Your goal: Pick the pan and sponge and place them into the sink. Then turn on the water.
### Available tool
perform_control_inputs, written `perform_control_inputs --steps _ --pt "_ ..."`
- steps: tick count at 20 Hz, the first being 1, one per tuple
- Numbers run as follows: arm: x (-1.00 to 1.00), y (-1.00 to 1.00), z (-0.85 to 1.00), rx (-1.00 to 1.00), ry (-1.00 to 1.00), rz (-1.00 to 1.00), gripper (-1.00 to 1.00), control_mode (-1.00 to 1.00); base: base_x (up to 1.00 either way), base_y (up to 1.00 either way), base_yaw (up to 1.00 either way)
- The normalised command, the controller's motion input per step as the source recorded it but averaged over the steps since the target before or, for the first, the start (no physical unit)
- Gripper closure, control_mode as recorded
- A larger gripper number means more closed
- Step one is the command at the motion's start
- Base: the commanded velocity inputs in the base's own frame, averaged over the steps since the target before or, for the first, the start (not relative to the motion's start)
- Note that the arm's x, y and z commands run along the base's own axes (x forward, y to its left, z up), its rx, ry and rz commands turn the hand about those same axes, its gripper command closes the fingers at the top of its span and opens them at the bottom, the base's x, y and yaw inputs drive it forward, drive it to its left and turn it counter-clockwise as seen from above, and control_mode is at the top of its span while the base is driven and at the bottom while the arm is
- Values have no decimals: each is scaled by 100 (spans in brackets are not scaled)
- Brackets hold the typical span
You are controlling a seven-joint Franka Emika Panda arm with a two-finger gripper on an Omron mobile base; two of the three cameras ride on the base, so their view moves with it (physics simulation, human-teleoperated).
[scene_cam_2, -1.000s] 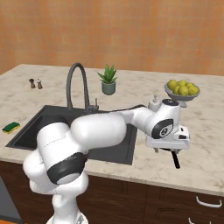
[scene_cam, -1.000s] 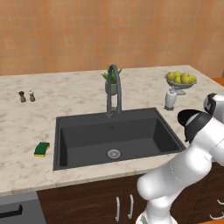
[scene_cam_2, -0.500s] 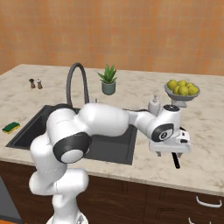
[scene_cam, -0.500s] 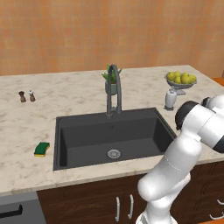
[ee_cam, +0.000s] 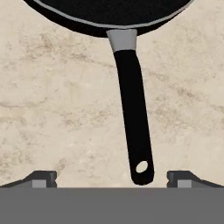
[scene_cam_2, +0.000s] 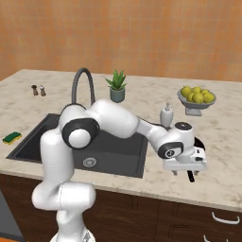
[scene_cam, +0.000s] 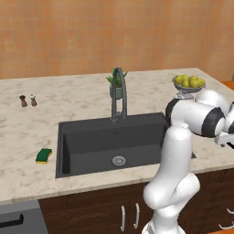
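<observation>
Your gripper (ee_cam: 112,178) is spread wide and hovering over the pan's (ee_cam: 109,13) handle (ee_cam: 133,118), whose long axis runs straight from the pan toward the hand between the fingertips (ee_cam: 41,178), pan sitting on the counter (scene_cam_2: 222,156) right of the sink (scene_cam_2: 118,151), sponge (scene_cam: 44,156) way off left.

The pan (ee_cam: 109,11) is black with a thin pale rim line, a grey collar and a glossy black handle (ee_cam: 134,118). The counter (ee_cam: 52,109) is beige marble with brownish veins. The sink (scene_cam: 109,141) and faucet (scene_cam: 118,93) are dark grey. The sponge (scene_cam: 44,156) is yellow under green. The fruit (scene_cam_2: 197,93) is yellow, possibly lemons, in a grey bowl (scene_cam_2: 194,105).
</observation>
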Motion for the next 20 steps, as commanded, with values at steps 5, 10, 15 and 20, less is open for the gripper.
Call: perform_control_inputs --steps 5,10,15,20 --pt "18 -40 -7 1 0 0 -100 -100 0 0 0" --pt "4 -11 -37 0 5 3 -100 -100 0 0 0" --pt "2 24 -67 0 6 7 -100 -100 0 0 0" --pt "5 28 -55 0 7 1 100 -100 0 0 0"
